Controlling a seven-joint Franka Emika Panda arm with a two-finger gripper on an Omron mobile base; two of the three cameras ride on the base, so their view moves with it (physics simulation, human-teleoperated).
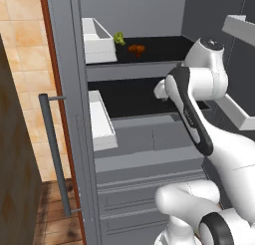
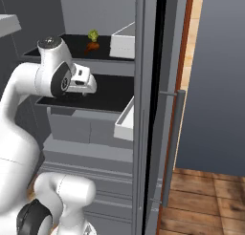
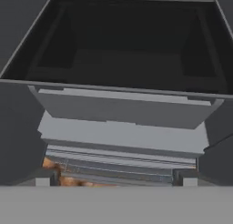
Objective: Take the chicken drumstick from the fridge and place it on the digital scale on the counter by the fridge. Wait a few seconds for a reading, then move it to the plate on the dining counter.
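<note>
- gripper [image 3: 116, 182]: just the two dark finger tips [image 3: 43, 181] poke up at the bottom corners of the hand view, set far apart, so jaws wide, nothing between them
- in both base views the white hand sticks out beside the arm's wrist, fingers not readable there
- hand view looks along a black lower shelf [image 3: 123, 59] and down over the grey drawer fronts [image 3: 123, 114] beneath it; a strip of orange-brown floor peeks at bottom left
- arm's wrist sits in front of the lower shelf [image 1: 129, 97], one level below the shelf with the food
- chicken drumstick [image 1: 136, 49]: small orange-brown lump lying on the upper black shelf [image 1: 159, 47] of the fridge [image 1: 69, 64], well apart from the gripper, untouched
- same drumstick from the right base view [image 2: 93, 45], toward the back of the upper shelf
- green leafy vegetable [image 1: 119, 38] just beside the drumstick, on its left in the left base view; whether touching, cannot tell
- white door bin [image 1: 97, 40] at upper shelf height, a second white bin [image 1: 102, 122] lower down on the open door
- right base view: white bin [image 2: 123, 45] just right of the drumstick
- long grey bar handle [image 1: 54, 154] upright on the door's outer face
- tan tiled wall [image 1: 22, 89] and wood floor [image 1: 55, 214] past the door
</note>
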